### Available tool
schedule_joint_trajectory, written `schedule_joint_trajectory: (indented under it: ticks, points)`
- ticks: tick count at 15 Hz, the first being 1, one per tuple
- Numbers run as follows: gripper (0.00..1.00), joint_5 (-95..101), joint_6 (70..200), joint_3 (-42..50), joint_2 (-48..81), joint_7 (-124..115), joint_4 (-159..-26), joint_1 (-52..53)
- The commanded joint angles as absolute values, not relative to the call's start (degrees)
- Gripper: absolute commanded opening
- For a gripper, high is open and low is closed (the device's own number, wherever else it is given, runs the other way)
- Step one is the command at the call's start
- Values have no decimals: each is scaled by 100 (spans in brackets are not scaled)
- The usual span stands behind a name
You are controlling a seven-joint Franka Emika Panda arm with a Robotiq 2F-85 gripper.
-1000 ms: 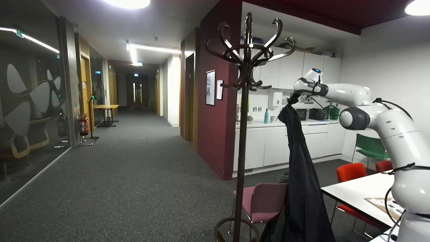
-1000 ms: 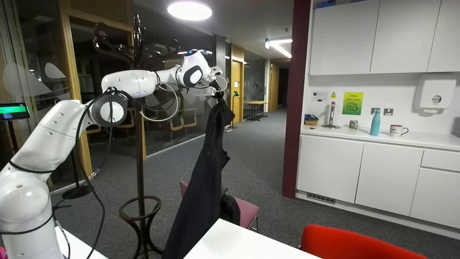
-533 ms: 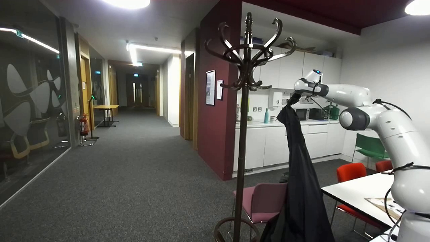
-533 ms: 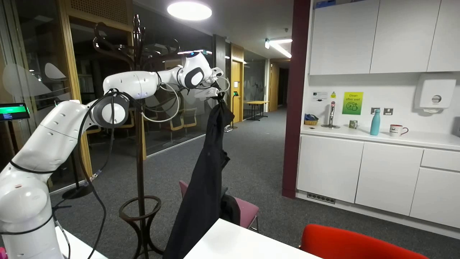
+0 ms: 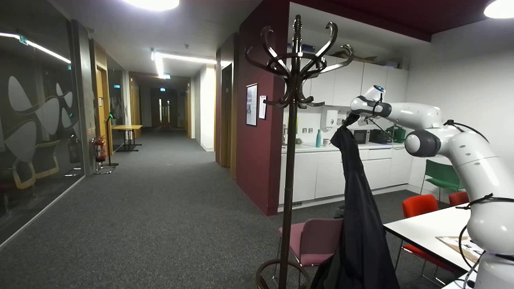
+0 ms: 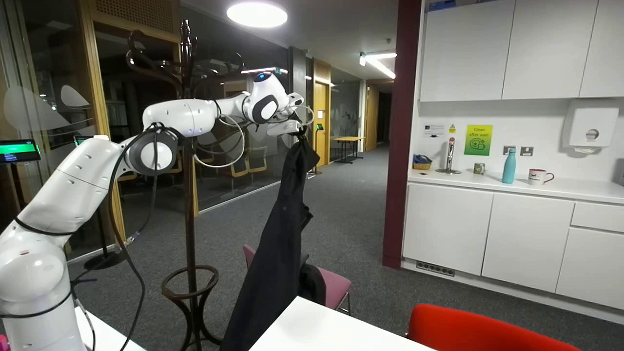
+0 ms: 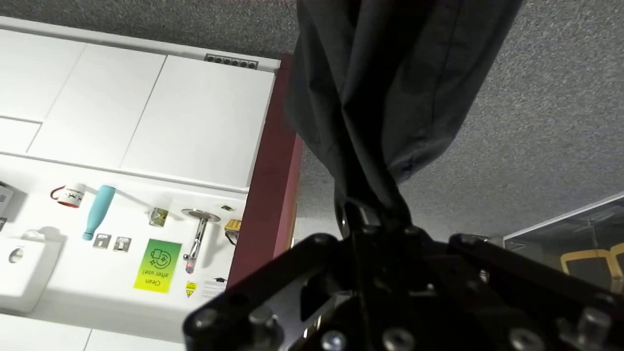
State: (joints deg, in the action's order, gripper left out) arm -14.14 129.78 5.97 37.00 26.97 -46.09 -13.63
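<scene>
Well away from my gripper stretch the white kitchen units, and all my views catch some of them. The dark brown coat stand is apart from the gripper and reaches higher than it; both exterior views give me that, while the wrist view leaves the coat stand out entirely. The black garment hangs beneath the gripper, narrow at the top and spreading lower down, its bottom edge out of my sight. Well below the gripper, next to the hanging garment, is a mauve chair; I cannot tell whether the two touch. A green chair, farther off from the gripper, shows in an exterior view but not in the wrist view. A turquoise bottle stands upright on the worktop, well apart from the gripper. The gripper itself is clamped on the garment: the wrist view shows me its fabric drawn into a tight bunch where it enters the jaws, while both exterior views give me only a small dark tangle there.
</scene>
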Motion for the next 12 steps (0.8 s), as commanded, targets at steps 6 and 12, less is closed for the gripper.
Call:
schedule_joint_trajectory:
  ticks: [6,12]
  points:
    - [29,-1587,13081,507,3851,2759,-4255,-1515]
    - [71,-1691,13065,500,3856,2753,-4140,-1585]
